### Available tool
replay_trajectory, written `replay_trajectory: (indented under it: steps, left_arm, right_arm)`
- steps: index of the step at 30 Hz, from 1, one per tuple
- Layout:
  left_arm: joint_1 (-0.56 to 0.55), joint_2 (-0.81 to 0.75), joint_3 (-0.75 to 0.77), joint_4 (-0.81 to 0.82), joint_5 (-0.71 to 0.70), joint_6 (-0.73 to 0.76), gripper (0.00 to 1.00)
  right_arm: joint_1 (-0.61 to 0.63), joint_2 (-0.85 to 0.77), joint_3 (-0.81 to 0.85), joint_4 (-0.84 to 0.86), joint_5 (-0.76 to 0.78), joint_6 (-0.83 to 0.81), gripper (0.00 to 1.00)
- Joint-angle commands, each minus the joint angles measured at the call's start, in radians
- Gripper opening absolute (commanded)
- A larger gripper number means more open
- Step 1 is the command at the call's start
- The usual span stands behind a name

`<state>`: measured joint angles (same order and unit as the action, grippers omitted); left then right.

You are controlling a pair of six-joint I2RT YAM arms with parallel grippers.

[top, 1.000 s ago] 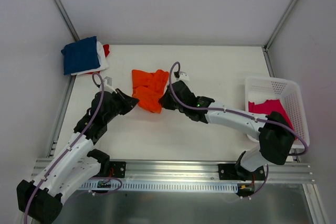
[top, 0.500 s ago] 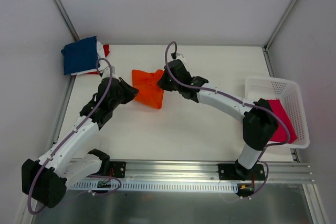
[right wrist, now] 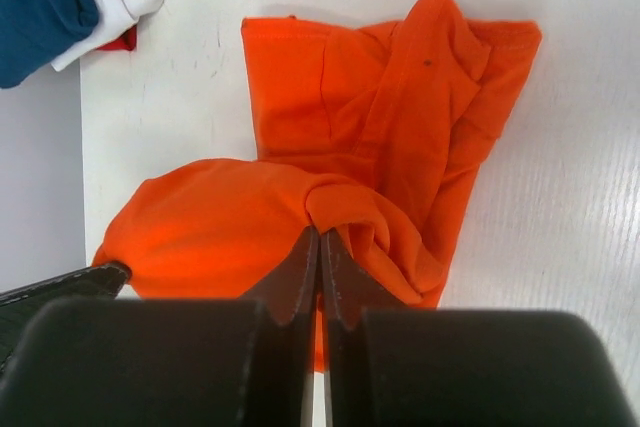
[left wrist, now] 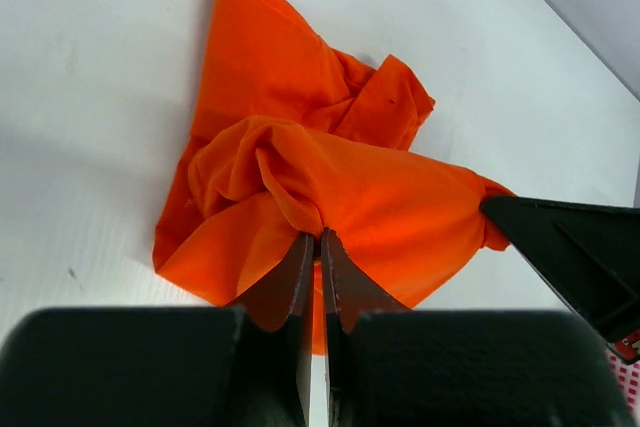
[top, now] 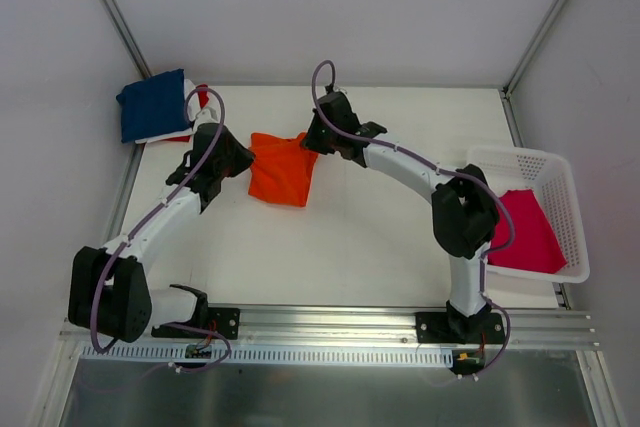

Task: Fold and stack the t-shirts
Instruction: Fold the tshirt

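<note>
Well off to the right of the right end effector (top: 312, 142), a white basket (top: 520, 162) holds a pink t-shirt (top: 525, 237). It and the left end effector (top: 243, 159) are both pinched shut on the orange t-shirt (top: 280, 169), which hangs bunched between them. Bare table (top: 350, 247) lies nearer the bases. The folded navy stack (top: 152, 105) sits beyond the left one, overhanging the table's corner.

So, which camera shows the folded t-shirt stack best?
The top external view: the whole stack shows, navy on top. The right wrist view catches only its corner; the left wrist view shows none.
</note>
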<state>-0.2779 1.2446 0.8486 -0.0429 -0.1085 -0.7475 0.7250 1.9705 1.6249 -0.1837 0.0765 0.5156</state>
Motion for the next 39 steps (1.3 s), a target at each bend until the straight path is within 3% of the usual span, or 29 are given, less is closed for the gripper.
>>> replay_trajectory:
  steps: [1,10,21,34,37,39]
  left_arm:
    - [0.029,0.039,0.036,0.142,0.081,0.057,0.00]
    - [0.040,0.216,0.096,0.239,0.205,0.057,0.00]
    - [0.040,0.340,0.155,0.328,0.254,0.105,0.00]
    - [0.095,0.530,0.509,0.288,0.244,0.281,0.00]
    - [0.140,0.625,0.559,0.319,0.298,0.284,0.04]
    - [0.167,0.686,0.592,0.357,0.349,0.258,0.18]
  right_arm:
    - [-0.035,0.014,0.081,-0.008,-0.027,-0.026,0.01]
    - [-0.090,0.073,0.134,-0.008,-0.066,-0.034,0.01]
    - [-0.145,0.189,0.277,-0.013,-0.118,-0.028,0.00]
    - [-0.217,0.387,0.622,-0.004,-0.170,-0.037,0.01]
    - [-0.229,0.450,0.635,0.067,-0.169,-0.011,0.00]
    - [-0.240,0.488,0.650,0.104,-0.164,0.010,0.01]
